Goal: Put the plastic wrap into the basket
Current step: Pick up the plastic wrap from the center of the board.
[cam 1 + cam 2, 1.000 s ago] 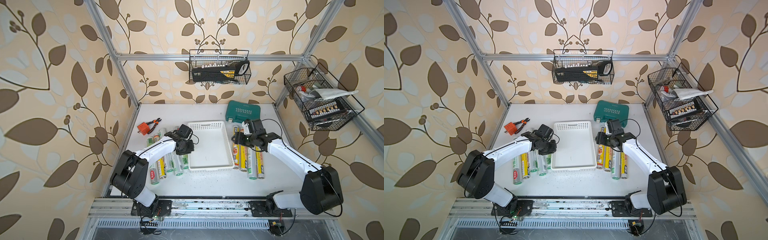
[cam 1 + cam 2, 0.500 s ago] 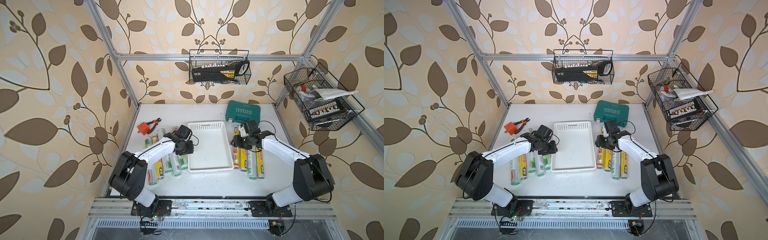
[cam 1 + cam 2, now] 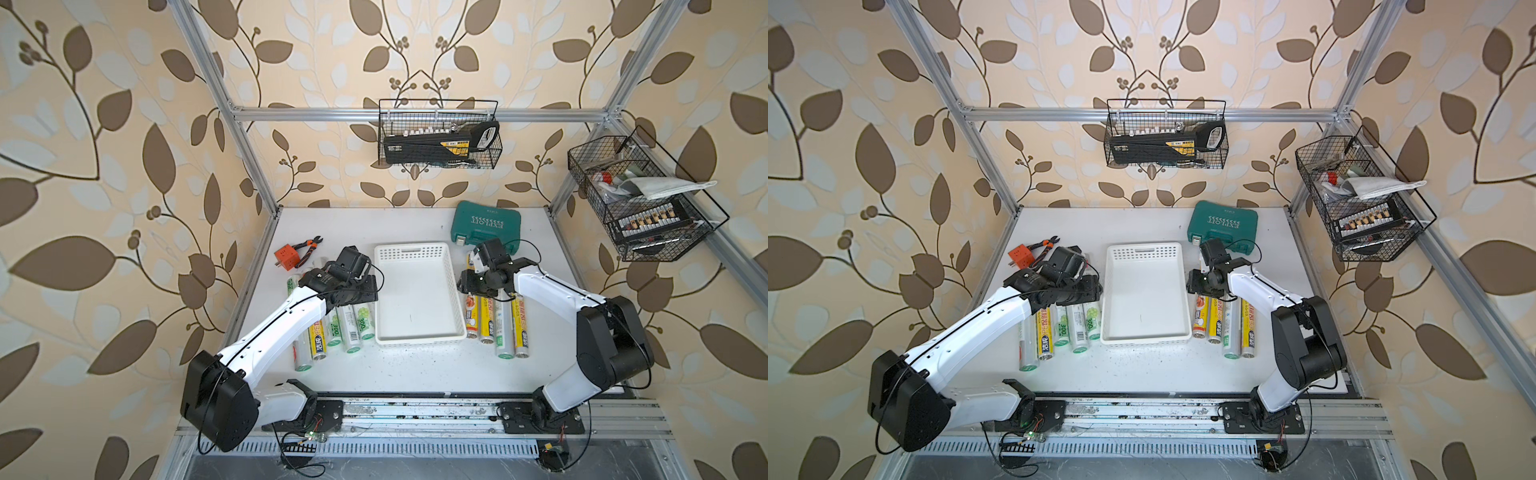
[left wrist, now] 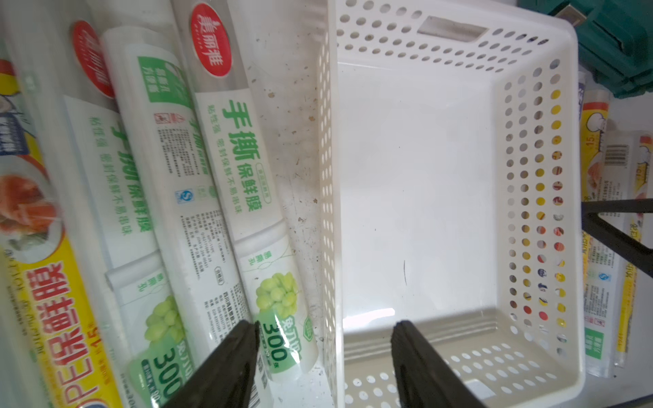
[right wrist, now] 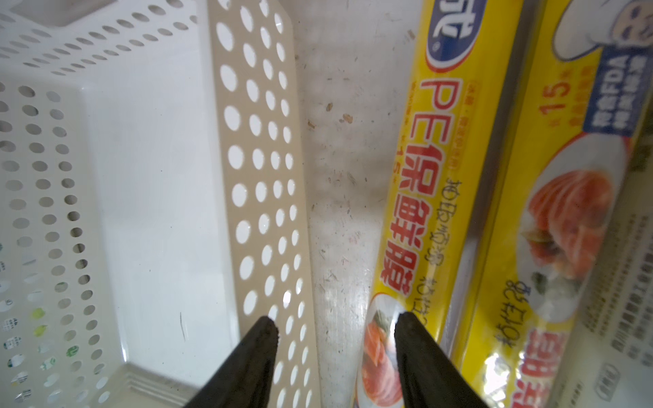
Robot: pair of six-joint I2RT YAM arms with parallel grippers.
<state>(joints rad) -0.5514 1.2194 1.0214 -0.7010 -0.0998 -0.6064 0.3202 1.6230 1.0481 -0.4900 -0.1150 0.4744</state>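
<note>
The white basket lies empty at mid table. Several plastic wrap rolls lie along its left side, and several more along its right. My left gripper is open and holds nothing. One of its fingers is over the green-and-white roll and the other over the basket's inside, astride the left wall. My right gripper is open and empty, between the basket's right wall and a yellow roll.
A green tool case lies at the back right, close behind the right wrist. An orange cube and cutters lie at the back left. Black wire baskets hang on the back wall and the right wall.
My left gripper's jaws have opened from shut. The right gripper's jaws have narrowed a little, and it has shifted toward the basket's right wall as its elbow swung back.
</note>
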